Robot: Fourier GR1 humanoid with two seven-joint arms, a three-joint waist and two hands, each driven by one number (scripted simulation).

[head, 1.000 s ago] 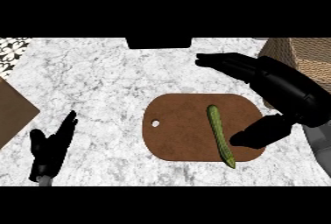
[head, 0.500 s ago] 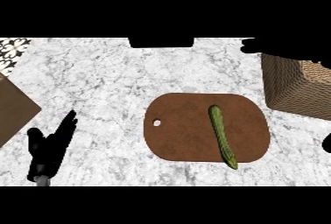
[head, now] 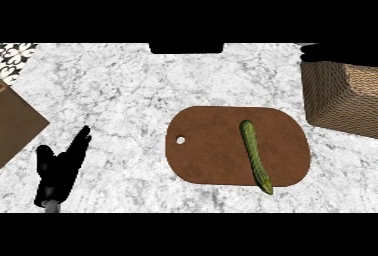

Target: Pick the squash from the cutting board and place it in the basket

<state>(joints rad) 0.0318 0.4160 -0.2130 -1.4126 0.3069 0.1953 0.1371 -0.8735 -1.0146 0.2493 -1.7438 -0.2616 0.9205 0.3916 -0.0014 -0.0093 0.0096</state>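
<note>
Head view: basket (head: 341,100) cut off right; left robot hand (head: 60,167) open, right barely seen at the top right edge.

A grey-white marble counter (head: 140,90) fills the frame. A brown cutting board (head: 214,150) lies on it right of centre, a woven basket (head: 332,100) stands at the upper right, and a brown slab (head: 15,125) lies at the left edge.
</note>
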